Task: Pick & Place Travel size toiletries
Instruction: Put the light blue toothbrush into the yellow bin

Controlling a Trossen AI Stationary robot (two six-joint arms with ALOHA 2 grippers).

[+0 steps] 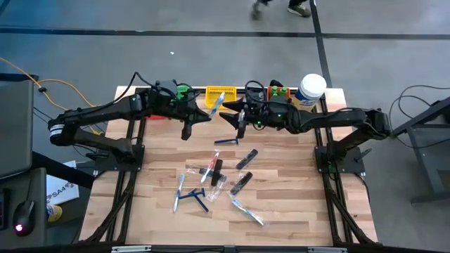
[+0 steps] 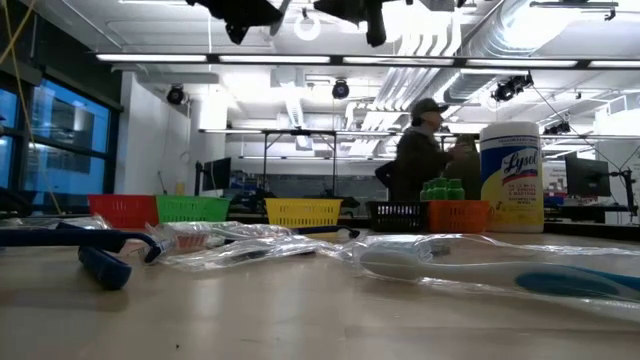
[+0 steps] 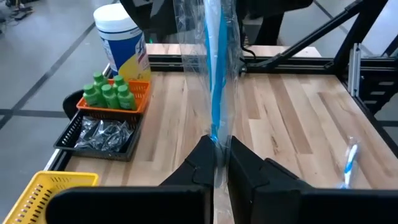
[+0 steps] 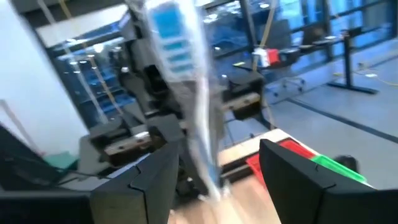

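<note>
My left gripper (image 3: 216, 146) (image 1: 205, 116) is shut on a clear-wrapped blue toothbrush (image 3: 214, 68) (image 1: 216, 104), raised high beside the yellow bin (image 1: 223, 92). My right gripper (image 4: 219, 149) (image 1: 235, 119) is open and faces it from the table's right. Its fingers stand just short of the toothbrush (image 4: 186, 93) without touching it. More wrapped toothbrushes (image 1: 247, 211), blue razors (image 1: 195, 197) and black combs (image 1: 245, 159) lie flat on the table's middle. Green bottles (image 3: 109, 93) stand in the orange bin (image 1: 279, 92). My left gripper pinches the wrapped toothbrush's lower handle end (image 3: 215, 138) between its two fingers. The toothbrush is lifted clear and stands nearly upright above the fingers, with its blue-bristled head (image 4: 169, 28) on top.
A row of mesh bins lines the far edge: red (image 2: 122, 209), green (image 1: 183, 90), yellow, black (image 3: 102, 135) and orange. The white jar with a yellow label (image 1: 310, 89) stands at its right end. A person (image 2: 422, 150) stands beyond the table.
</note>
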